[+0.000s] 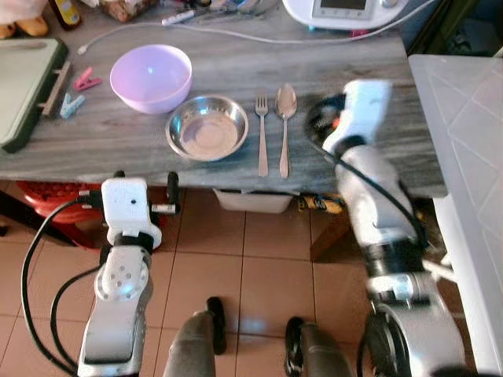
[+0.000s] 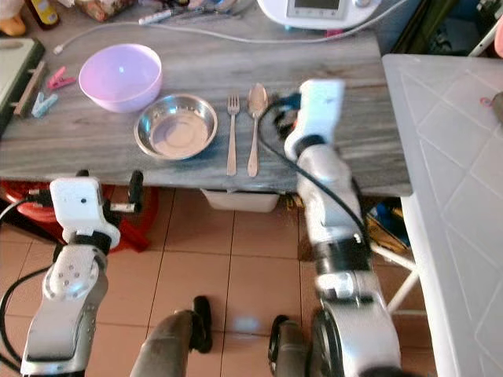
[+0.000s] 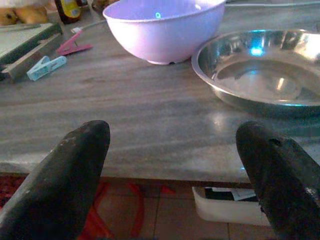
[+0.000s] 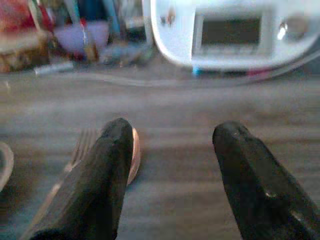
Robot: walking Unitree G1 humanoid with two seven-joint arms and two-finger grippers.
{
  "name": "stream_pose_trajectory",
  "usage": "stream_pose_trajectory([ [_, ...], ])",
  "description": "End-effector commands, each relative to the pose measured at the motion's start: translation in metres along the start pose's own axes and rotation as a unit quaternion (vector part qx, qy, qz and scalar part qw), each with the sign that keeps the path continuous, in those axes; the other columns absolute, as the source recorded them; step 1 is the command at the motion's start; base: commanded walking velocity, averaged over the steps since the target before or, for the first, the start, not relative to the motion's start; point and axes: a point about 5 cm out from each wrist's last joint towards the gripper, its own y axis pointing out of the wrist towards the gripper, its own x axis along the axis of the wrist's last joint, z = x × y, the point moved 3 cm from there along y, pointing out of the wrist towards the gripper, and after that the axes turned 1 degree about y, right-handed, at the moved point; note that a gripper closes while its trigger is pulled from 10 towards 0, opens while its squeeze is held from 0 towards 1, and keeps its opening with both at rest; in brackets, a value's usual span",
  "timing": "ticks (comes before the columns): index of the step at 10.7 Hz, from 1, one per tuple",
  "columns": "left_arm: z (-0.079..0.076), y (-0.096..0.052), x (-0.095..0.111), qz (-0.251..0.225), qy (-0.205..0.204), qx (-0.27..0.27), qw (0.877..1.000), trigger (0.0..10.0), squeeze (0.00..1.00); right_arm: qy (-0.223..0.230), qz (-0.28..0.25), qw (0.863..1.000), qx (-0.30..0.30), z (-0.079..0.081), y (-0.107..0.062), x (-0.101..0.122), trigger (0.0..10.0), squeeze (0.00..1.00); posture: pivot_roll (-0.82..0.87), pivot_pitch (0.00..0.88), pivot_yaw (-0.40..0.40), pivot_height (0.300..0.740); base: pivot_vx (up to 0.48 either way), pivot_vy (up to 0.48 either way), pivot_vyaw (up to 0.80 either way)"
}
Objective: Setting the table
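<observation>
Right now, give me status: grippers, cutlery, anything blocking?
Left gripper open, low at table edge. Right gripper open over table beside spoon. Fork and spoon lie right of steel bowl. Nothing blocking.

Worktop [image 1: 236, 59] grey, streaked wood grain. Bowl [image 1: 151, 77] lilac. Dish [image 1: 207, 127], fork [image 1: 262, 133], spoon [image 1: 285, 118] silver. Pegs: pink [image 1: 86, 79], pale blue [image 1: 71, 105]. Floor tiles [image 1: 251, 267] terracotta.

Grey wood table [image 1: 236, 59] w/ purple bowl [image 1: 151, 77], steel dish [image 1: 207, 127], fork [image 1: 262, 133], spoon [image 1: 285, 126], clothes pegs [image 1: 78, 92].
</observation>
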Motion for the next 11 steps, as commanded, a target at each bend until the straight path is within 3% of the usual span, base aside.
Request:
stream_pose_trajectory([
  [1,0.004,-0.002,-0.002,0.005,-0.002,0.014,1.0,10.0,0.0,-0.013,-0.021,1.0,0.004,-0.002,-0.014,0.001,10.0,0.0,0.06,0.196,0.03,0.74,0.0,0.0,0.0],
  [4,0.009,0.002,-0.011,0.008,-0.006,0.028,1.0,10.0,0.0,-0.053,0.013,0.998,-0.027,-0.019,-0.053,-0.03,10.0,0.0,0.05,0.102,0.016,0.74,-0.087,0.0,0.0],
  [5,0.007,0.004,-0.011,0.007,-0.007,0.027,1.0,10.0,0.0,-0.054,0.022,0.997,-0.042,-0.026,-0.058,-0.035,10.0,0.0,0.04,0.087,0.016,0.74,-0.262,0.0,0.0],
  [7,-0.005,0.01,-0.016,0.006,-0.014,0.012,1.0,10.0,0.0,-0.077,0.017,0.996,-0.037,-0.026,-0.062,-0.041,10.0,0.0,0.03,0.039,0.024,0.74,-0.262,0.0,0.0],
  [11,-0.005,0.01,-0.025,0.008,-0.013,0.014,1.0,10.0,0.0,-0.078,0.027,0.995,-0.054,-0.024,-0.063,-0.054,10.0,0.0,0.02,0.0,0.04,0.74,-0.262,0.0,0.0],
])
